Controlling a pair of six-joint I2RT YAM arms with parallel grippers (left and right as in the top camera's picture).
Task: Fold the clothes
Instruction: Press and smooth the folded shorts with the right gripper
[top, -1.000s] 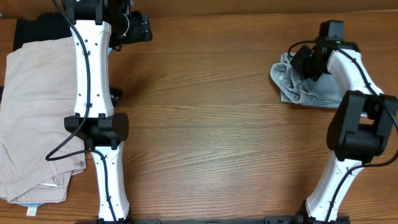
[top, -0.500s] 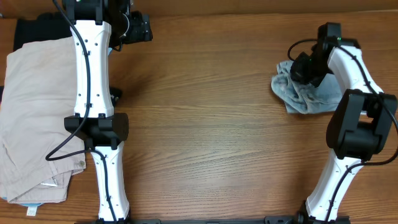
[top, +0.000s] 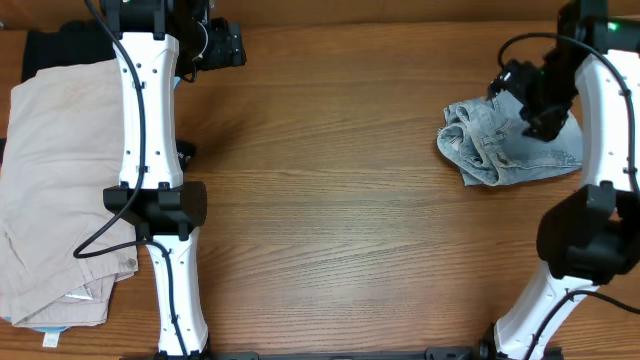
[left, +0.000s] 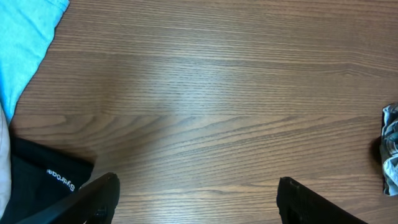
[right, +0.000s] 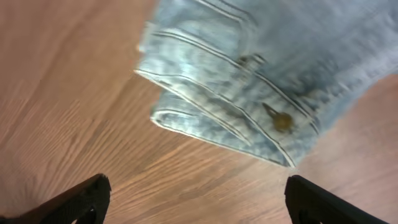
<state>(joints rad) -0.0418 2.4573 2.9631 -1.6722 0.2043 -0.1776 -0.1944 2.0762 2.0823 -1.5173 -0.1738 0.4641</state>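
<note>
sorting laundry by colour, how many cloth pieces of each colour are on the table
light blue denim shorts: 1
beige trousers: 1
black garment: 1
turquoise cloth: 1
total: 4

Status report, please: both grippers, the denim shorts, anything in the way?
Left gripper open, empty. Right gripper open above denim shorts, holding nothing. Shorts bunched. Nothing blocks them.

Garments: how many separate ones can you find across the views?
4: light blue denim shorts at right; large beige trousers at left; black logo garment at far left corner; bright blue cloth near the trousers. More may hide underneath.
</note>
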